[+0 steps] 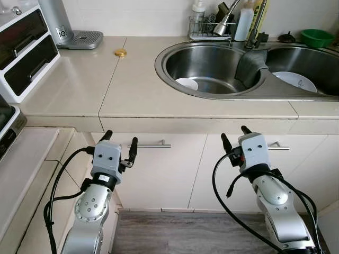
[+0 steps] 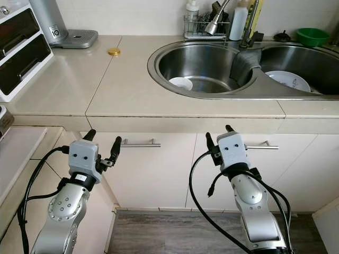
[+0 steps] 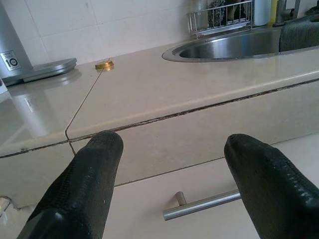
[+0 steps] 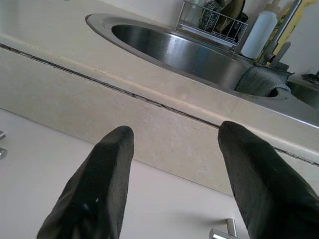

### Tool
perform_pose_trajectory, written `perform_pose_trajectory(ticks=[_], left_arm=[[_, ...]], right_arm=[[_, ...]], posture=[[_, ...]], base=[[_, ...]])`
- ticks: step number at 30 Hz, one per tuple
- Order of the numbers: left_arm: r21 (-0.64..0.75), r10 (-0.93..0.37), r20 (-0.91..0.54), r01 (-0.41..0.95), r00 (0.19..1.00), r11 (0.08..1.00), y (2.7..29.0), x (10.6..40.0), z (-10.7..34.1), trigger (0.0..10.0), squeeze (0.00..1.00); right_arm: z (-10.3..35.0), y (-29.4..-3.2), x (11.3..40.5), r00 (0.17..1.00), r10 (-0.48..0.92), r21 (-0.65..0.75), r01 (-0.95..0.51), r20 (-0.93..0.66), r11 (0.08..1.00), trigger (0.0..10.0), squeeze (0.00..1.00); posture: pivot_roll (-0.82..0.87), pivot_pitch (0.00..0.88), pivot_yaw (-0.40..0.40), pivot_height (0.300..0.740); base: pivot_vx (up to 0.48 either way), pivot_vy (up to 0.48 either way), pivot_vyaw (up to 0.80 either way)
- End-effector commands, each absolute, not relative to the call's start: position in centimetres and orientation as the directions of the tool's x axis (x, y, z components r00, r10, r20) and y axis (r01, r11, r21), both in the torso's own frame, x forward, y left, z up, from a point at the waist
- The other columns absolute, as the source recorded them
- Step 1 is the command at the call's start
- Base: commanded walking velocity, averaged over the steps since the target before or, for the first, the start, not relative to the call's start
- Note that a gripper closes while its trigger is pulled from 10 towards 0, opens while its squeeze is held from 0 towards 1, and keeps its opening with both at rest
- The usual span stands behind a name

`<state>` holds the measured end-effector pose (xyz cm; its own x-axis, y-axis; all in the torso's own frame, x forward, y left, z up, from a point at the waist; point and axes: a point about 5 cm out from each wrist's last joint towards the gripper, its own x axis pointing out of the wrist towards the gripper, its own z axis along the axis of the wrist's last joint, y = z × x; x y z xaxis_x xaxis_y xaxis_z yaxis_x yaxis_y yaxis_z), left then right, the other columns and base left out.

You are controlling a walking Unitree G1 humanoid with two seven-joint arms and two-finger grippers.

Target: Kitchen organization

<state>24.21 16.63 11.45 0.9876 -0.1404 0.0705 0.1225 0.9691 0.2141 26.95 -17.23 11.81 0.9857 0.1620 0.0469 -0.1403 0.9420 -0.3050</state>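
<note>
Left claw (image 1: pixel 120 142) open at lower left, right claw (image 1: pixel 233 136) open at lower right, both empty below the bench (image 1: pixel 137 90) front edge, before cupboard doors, gold lid (image 1: pixel 121 52) at upper left on bare bench, bowl (image 1: pixel 186 83) in sink (image 1: pixel 212 66) at upper centre, plate (image 1: pixel 294 80) in right basin

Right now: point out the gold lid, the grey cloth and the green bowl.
gold lid (image 1: pixel 121 52), left eye view, middle of its top.
grey cloth (image 1: pixel 250 64), left eye view, the fold draped over the sink divider.
green bowl (image 1: pixel 317 37), left eye view, its outer wall.
</note>
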Motion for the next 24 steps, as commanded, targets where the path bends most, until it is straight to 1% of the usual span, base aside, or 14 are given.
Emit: perform_pose_trajectory(ticks=[1,24], left_arm=[[0.217,-0.154,0.055,0.138,0.987,0.966,16.62,24.22,11.12,10.0,0.0],[0.21,-0.154,0.055,0.139,0.987,0.968,16.55,24.32,11.13,10.0,0.0]], right_arm=[[11.79,-17.14,26.91,0.984,0.169,-0.297,-0.146,0.051,0.944,10.0,0.0],[11.92,-17.19,26.95,0.985,0.166,-0.303,-0.143,0.053,0.942,10.0,0.0]], posture=[[-0.03,0.004,-0.011,0.74],[-0.03,0.014,-0.013,0.74]], base=[[0.0,0.0,0.0],[0.0,0.0,0.0]])
